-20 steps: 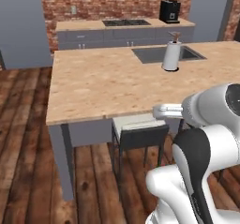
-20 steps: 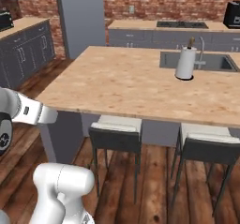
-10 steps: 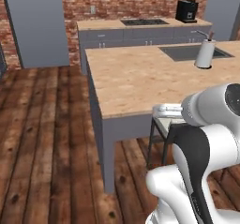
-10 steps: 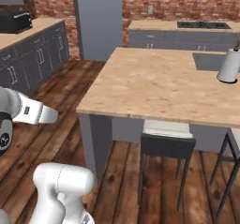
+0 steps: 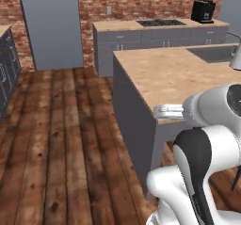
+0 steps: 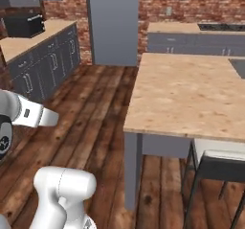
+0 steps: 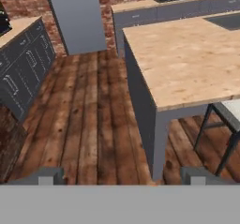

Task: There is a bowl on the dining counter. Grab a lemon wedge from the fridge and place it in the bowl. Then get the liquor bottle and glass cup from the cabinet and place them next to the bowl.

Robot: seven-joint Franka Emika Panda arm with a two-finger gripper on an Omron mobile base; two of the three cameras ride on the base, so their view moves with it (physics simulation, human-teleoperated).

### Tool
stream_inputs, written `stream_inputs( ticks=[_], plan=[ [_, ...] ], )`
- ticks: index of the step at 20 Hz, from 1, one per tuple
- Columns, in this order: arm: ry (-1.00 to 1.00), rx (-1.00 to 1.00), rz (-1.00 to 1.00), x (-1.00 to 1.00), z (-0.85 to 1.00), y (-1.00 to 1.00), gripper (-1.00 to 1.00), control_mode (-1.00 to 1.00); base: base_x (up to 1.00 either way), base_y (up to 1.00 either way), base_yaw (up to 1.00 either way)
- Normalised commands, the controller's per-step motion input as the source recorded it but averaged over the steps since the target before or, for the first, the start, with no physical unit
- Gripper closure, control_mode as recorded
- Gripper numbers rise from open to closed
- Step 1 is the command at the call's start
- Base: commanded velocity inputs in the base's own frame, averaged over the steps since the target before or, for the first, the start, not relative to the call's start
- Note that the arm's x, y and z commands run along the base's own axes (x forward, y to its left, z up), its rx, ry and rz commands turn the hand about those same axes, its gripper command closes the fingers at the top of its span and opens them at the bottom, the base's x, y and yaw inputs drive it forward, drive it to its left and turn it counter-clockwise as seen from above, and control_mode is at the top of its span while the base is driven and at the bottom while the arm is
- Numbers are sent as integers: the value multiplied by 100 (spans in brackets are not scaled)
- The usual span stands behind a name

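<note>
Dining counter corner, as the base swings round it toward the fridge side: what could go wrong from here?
The dining counter corner sits close beside the arm; a tight turn might clip it. The stool tucked under the counter's edge could catch the base. The gripper is open and empty, so nothing can drop.

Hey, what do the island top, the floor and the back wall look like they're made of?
Dining counter: light tan speckled top, looks like butcher-block wood. Floor: dark brown wood planks, with visible seams, grain and knots, slightly glossy. Back wall: red brick, with mortar lines showing between courses.
</note>
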Motion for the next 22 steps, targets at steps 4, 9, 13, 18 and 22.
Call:
stream_inputs(
  ticks=[4,9,13,18,22],
  plan=[
    [0,0,0,0,0,0,-100,100,93,100,-13],
    [0,0,0,0,0,0,-100,100,100,100,-15],
    [0,0,0,0,0,0,-100,100,100,100,-17],
    [0,0,0,0,0,0,-100,100,100,100,-19],
    [0,0,0,0,0,0,-100,100,100,87,-19]
  ],
)
